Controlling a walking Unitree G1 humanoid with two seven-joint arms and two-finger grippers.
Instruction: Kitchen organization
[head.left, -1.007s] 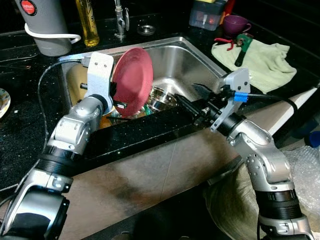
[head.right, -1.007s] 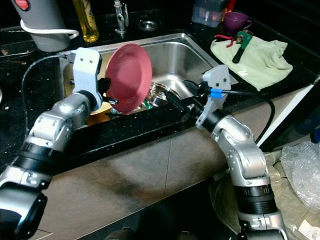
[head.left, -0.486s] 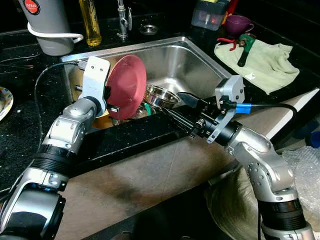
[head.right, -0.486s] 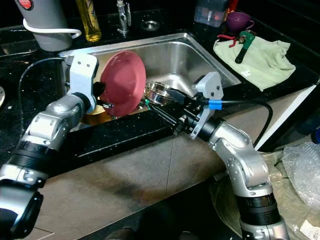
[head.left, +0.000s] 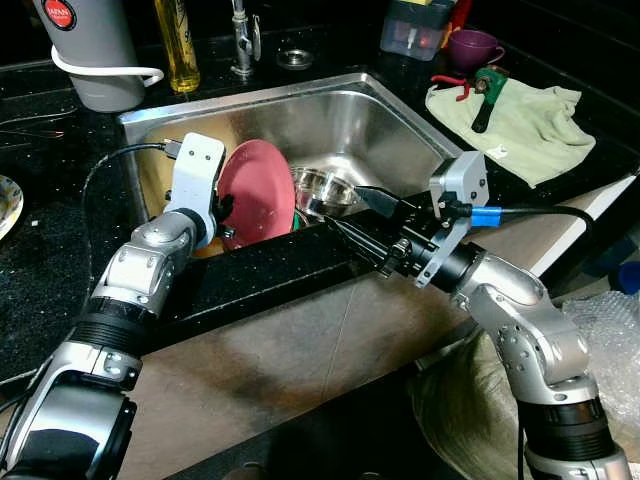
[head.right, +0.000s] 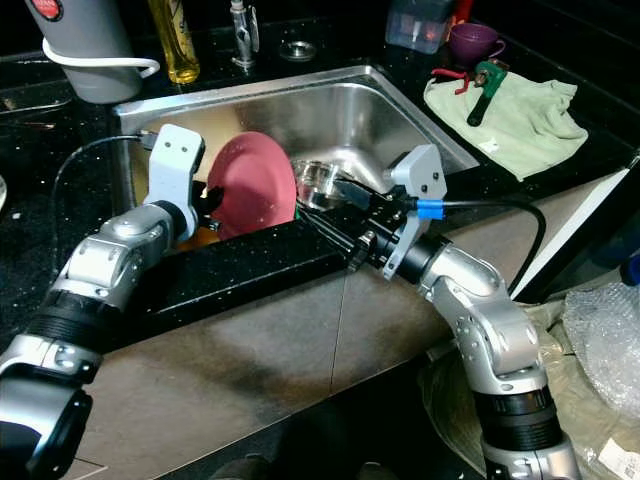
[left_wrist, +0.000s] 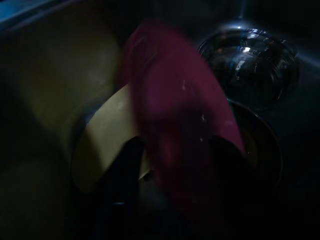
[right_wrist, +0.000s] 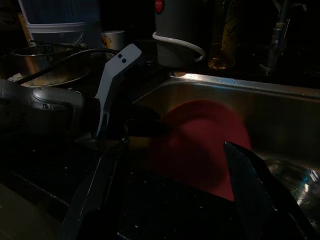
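Observation:
A red plate (head.left: 258, 192) stands on edge inside the steel sink (head.left: 330, 110), low at its front left. My left gripper (head.left: 228, 210) is open around the plate's rim, one finger on each side (left_wrist: 125, 165). Beside the plate lie a shiny steel bowl (head.left: 322, 190) and a yellow dish (left_wrist: 107, 145). My right gripper (head.left: 345, 208) is open with nothing between its fingers. It hovers over the sink's front edge, just right of the plate, and points toward the red plate (right_wrist: 200, 140).
The black counter's front ledge (head.left: 250, 275) runs under both arms. At the back stand a grey jug (head.left: 85, 50), a yellow bottle (head.left: 175, 45) and the tap (head.left: 240, 40). A green towel (head.left: 520, 120) with tools, a purple cup (head.left: 470, 45) and a plastic box (head.left: 412, 28) lie right.
My left gripper has lowered the red plate a little further down into the sink. The right gripper swung left over the sink's front edge a second ago and has held still since.

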